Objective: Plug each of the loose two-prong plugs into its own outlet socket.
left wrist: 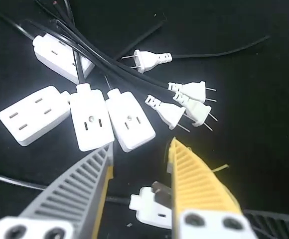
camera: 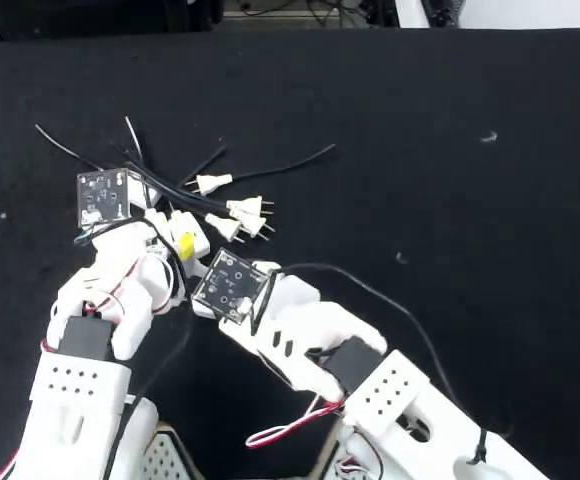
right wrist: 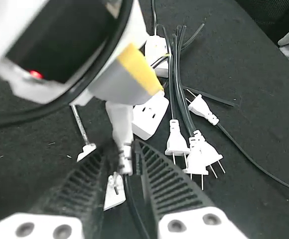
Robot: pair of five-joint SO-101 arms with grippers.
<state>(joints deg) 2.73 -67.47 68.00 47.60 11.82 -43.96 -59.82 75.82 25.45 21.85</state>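
Between right pincer (right wrist: 121,145) tips, white plug (right wrist: 118,122).

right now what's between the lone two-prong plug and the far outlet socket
Black cords cross between that two-prong plug and the outlet socket, seen in the left wrist view.

White plugs (left wrist: 190,90) and white sockets (left wrist: 89,119) on black cords (left wrist: 219,51), black table (camera: 470,250), left hand (left wrist: 140,145) ribbed grey and yellow.

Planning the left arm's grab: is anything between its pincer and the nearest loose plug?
Nothing visible does. The open left pincer hangs by the sockets; the nearest plug lies unobstructed past its yellow finger.
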